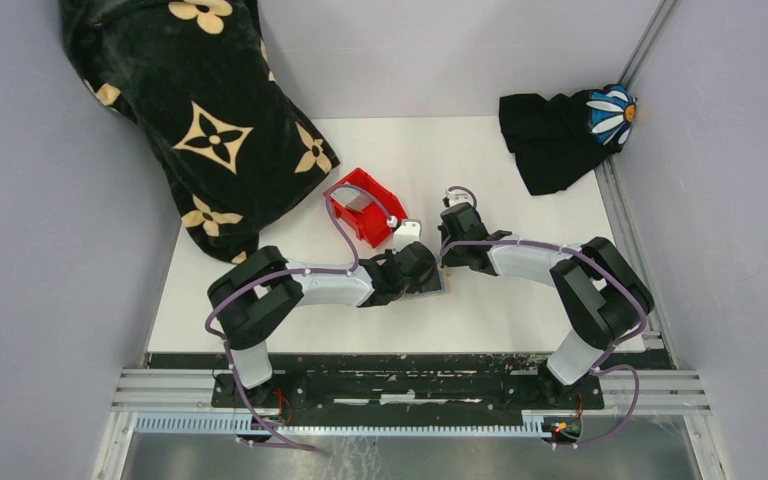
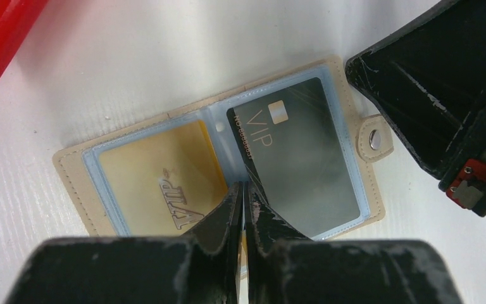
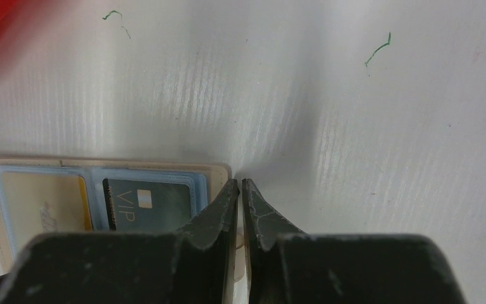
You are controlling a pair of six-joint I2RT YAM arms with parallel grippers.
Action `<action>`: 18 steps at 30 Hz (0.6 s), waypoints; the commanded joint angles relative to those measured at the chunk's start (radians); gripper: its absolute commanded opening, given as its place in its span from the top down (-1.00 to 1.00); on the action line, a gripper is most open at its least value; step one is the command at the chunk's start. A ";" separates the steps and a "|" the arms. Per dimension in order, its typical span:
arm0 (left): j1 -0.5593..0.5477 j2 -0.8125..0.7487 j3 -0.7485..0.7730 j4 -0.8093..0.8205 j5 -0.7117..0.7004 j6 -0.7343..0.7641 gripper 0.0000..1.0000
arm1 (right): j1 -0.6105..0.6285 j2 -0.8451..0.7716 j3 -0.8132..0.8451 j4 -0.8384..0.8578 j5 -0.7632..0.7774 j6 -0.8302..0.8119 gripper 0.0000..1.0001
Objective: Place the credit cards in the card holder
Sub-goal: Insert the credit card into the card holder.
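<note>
Hands closed: left hand (image 2: 243, 190) on grey card (image 2: 304, 152) corner at card holder (image 2: 76, 171) fold, right hand (image 3: 240, 187) beside snap tab (image 2: 373, 136).

We read "VIP" on the grey card (image 2: 304, 152) in the holder (image 2: 69, 166). We read "VIP" again, upside down, on the gold card (image 2: 158, 171). The small print beside the grey card's letters is too fine to read.

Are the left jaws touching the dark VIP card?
Touching. The left wrist view shows the left gripper, jaws shut, touching the dark VIP card at its edge.
</note>
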 commanded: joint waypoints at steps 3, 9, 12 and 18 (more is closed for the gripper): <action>-0.007 0.028 0.046 0.052 0.016 0.036 0.81 | 0.014 0.027 0.019 -0.016 -0.018 0.005 0.74; -0.008 0.022 0.046 0.065 0.016 0.032 0.81 | 0.018 0.027 0.018 -0.014 -0.015 0.006 0.74; -0.008 0.014 0.047 0.068 0.016 0.030 0.80 | 0.019 0.029 0.016 -0.014 -0.015 0.008 0.74; -0.011 -0.020 0.033 0.069 -0.008 0.026 0.79 | 0.020 0.025 0.015 -0.021 0.010 0.007 0.74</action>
